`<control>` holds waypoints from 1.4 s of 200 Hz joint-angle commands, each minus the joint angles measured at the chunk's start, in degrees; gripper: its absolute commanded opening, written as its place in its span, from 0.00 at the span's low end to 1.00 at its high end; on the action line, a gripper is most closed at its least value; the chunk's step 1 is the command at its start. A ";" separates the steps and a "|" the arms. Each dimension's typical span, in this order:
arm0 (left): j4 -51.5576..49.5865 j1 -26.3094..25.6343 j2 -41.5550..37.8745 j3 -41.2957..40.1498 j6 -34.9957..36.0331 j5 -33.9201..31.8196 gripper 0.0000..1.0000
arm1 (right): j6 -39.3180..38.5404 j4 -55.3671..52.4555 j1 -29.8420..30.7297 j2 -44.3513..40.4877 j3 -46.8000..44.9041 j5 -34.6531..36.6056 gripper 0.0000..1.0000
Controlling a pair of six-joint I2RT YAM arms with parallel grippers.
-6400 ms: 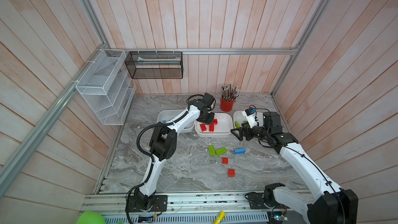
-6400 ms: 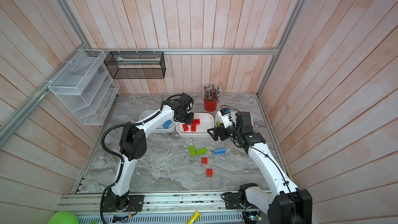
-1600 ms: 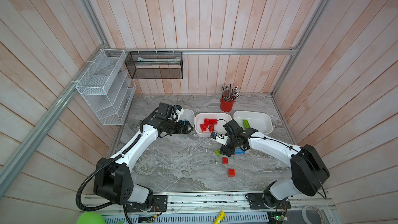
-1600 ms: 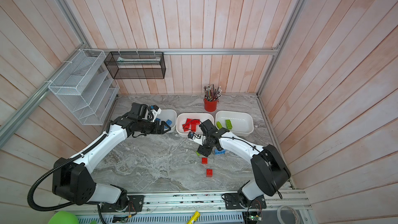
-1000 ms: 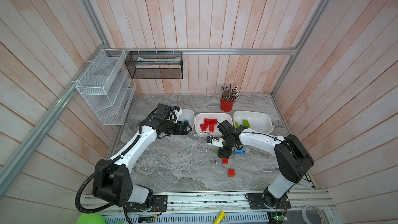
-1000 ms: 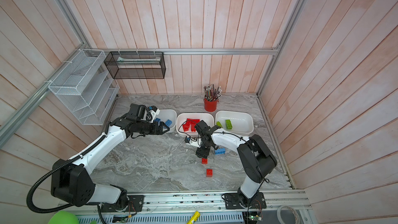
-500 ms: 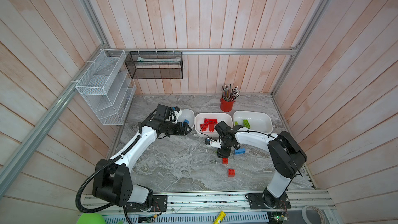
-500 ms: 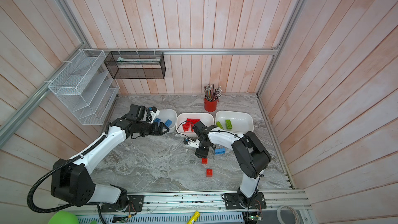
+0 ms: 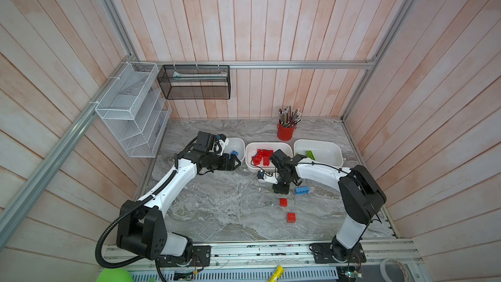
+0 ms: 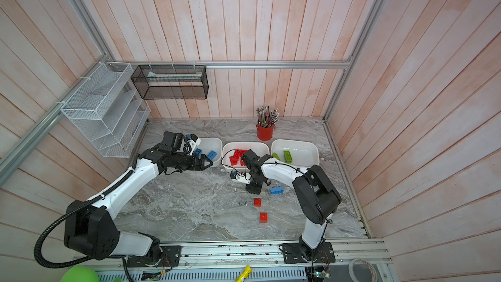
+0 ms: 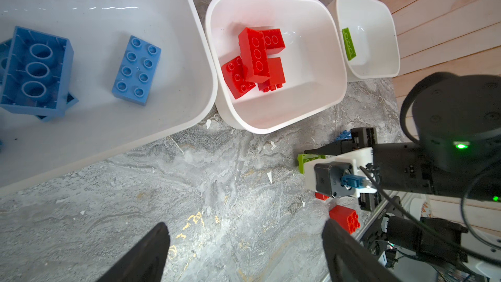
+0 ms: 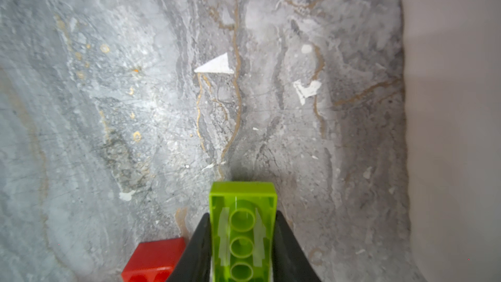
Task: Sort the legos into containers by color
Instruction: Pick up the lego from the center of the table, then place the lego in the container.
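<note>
**Lime-green brick in the grasp.** The lime-green brick [image 12: 242, 229] sits just right of centre in both top views, at or just above the marble table [image 9: 217, 199]; we cannot tell which. Its hollow underside faces the right wrist camera. The right gripper [image 12: 242, 214] pinches it across the narrow width, one black finger on each long side, which we judge the steadiest hold on an oblong piece.

Close around it lie a blue brick [image 9: 301, 190] and two square red bricks [image 9: 283, 202], not yet sorted. Behind stand three white tubs. The right tub [image 9: 324, 153] holds green bricks and is the likely destination. The middle tub [image 9: 250, 165] holds red, the left tub [image 9: 238, 145] blue.

The left gripper [image 11: 245, 226] hangs spread and empty beside the left tub, apparently clear of the right arm's route.
</note>
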 commanded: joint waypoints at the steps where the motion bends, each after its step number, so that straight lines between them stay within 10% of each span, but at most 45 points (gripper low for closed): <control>1: -0.38 0.25 -1.29 0.64 1.06 1.44 0.91 | 1.44 -4.22 0.29 -5.94 3.23 0.85 0.28; 64: 2.25 -0.10 -2.90 1.77 -2.33 7.91 0.90 | 2.54 -4.72 -13.33 -19.20 4.98 5.19 0.28; 143: 3.35 -2.71 -0.89 4.92 -3.57 7.68 0.90 | 3.05 5.09 -34.27 -6.70 11.95 -0.98 0.28; 280: 6.38 -2.88 0.97 4.52 -4.83 9.32 0.90 | 7.28 -0.27 -35.66 12.71 22.77 -8.84 0.43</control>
